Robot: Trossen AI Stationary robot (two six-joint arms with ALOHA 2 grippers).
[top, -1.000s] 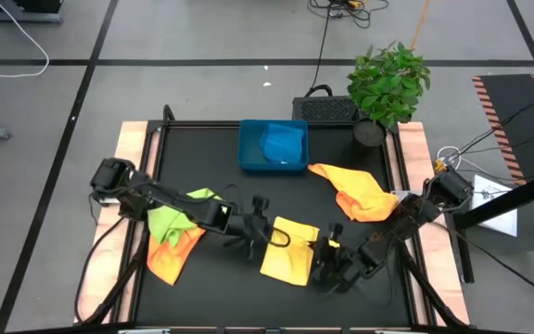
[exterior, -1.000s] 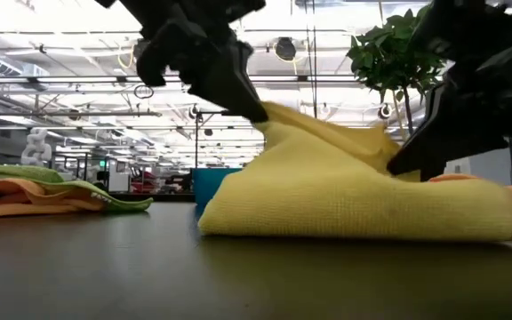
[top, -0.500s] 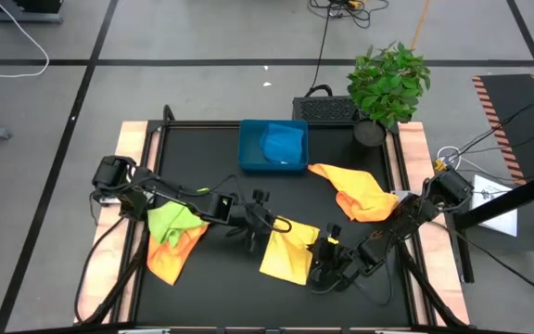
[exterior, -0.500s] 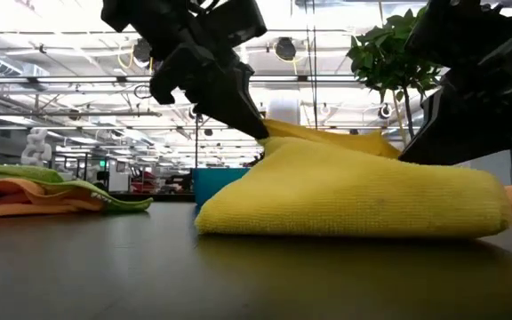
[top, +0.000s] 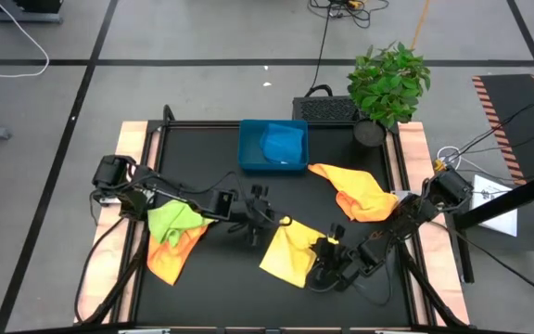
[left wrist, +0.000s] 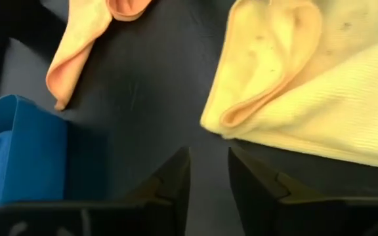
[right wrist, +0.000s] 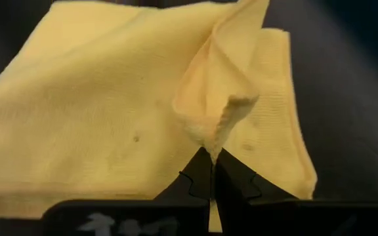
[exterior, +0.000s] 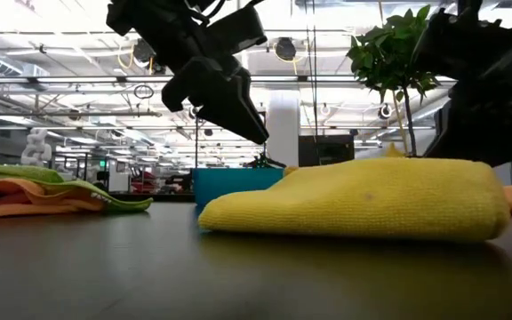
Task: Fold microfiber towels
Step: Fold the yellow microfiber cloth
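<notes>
While the yellow towel (top: 290,252) lies folded near the table's (top: 221,297) front middle, pinched at 1 raised corner by the right gripper (right wrist: 212,172), fingers closed tight on the cloth. Left gripper (left wrist: 209,172) just off the towel's left edge, above the table, fingers (left wrist: 254,177) slightly parted with a narrow gap and nothing between them. Lime green towel (top: 170,221) on an orange towel (top: 170,262) at the left, another orange towel (top: 360,195) at the right, blue towel (top: 281,144) in the blue tray (top: 248,148) at the back.
</notes>
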